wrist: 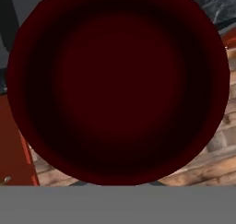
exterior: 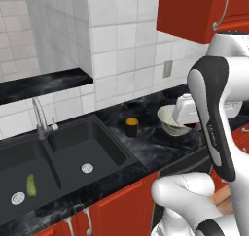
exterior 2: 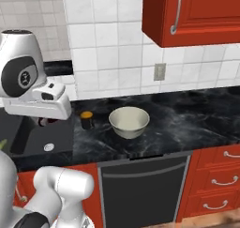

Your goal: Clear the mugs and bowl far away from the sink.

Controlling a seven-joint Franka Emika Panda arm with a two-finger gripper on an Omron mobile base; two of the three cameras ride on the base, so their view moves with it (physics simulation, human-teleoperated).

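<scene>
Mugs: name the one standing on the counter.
The black mug, orange inside, stands beside the cream bowl. The dark red mug is at the gripper instead.

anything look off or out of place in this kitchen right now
A small green vegetable lies loose in the left basin of the sink, near the drain. The black mug and cream bowl stand upright on the counter; nothing looks spilled or broken.

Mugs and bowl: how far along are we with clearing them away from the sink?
Done: nothing visibly yet. In hand: the gripper is shut on a dark red mug, held in the air. Left: the black mug stands close beside the sink, with the cream bowl just beyond it.
</scene>
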